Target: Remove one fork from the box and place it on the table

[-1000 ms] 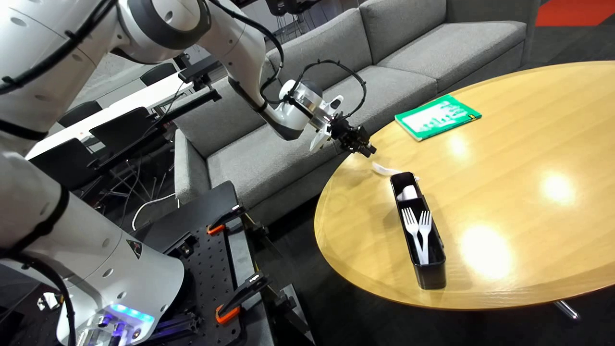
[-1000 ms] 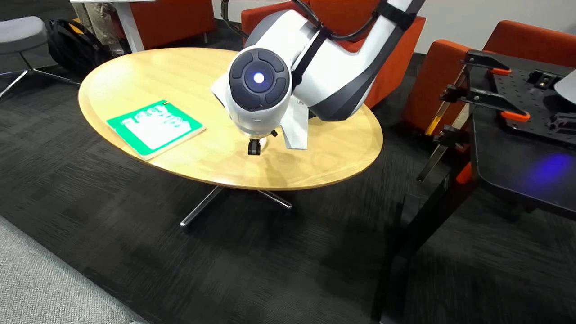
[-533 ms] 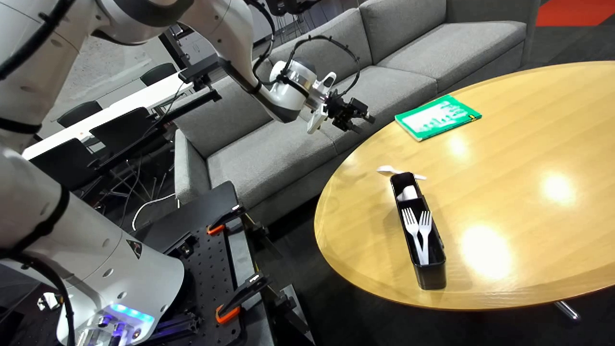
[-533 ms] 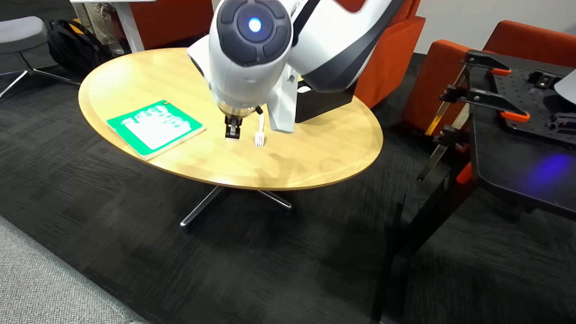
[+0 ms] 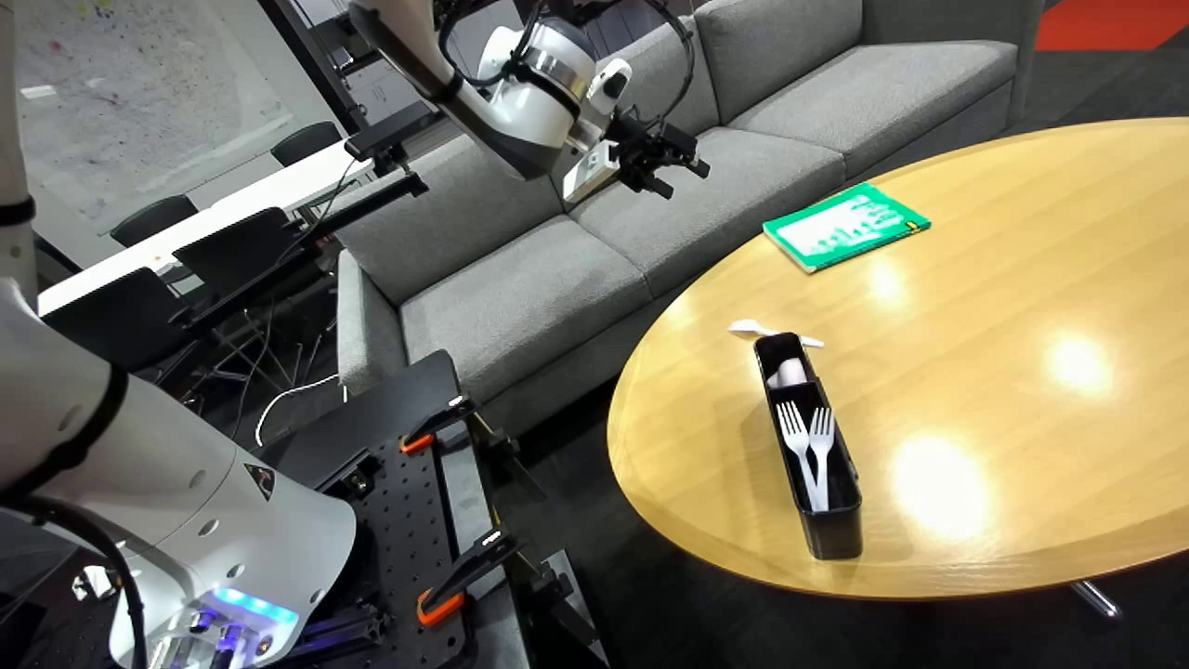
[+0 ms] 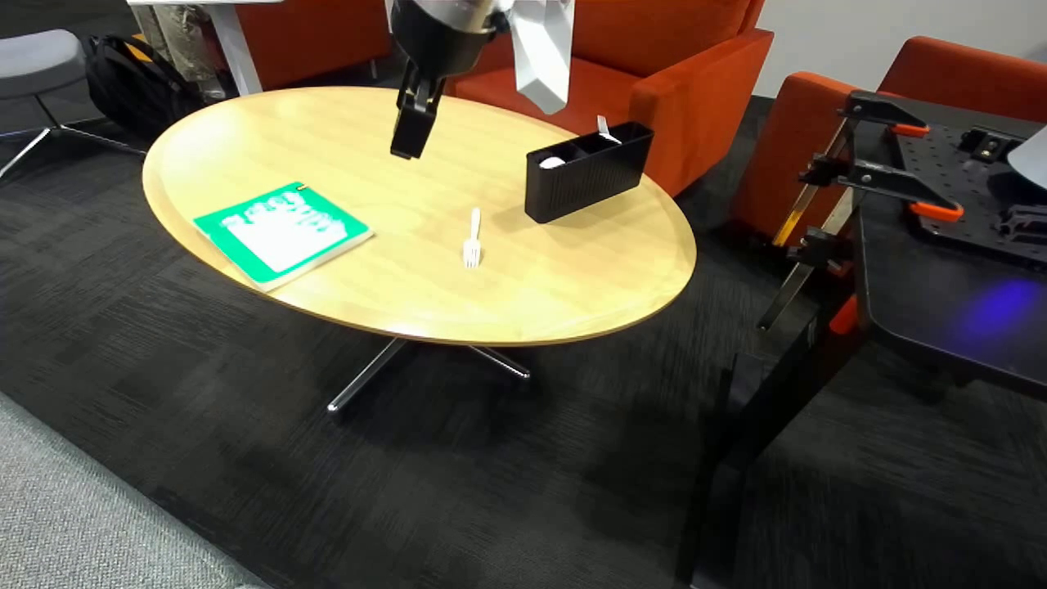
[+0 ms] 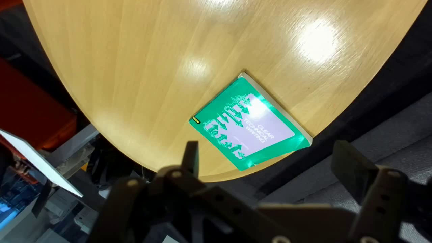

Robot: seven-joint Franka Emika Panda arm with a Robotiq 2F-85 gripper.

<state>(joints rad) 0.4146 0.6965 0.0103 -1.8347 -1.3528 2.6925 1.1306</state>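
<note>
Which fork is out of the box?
The fork lying on the table, between the book and the box; the other two forks are inside the box.

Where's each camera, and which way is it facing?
Exterior view: high beside the arm, facing table and sofa; arm and open jaws show.
Exterior view: apparently sofa side, facing across the table toward a red armchair; arm's end and jaws at top.
Wrist view: on the arm's end, facing table and book; jaws at bottom.
Both exterior views share the box.
</note>
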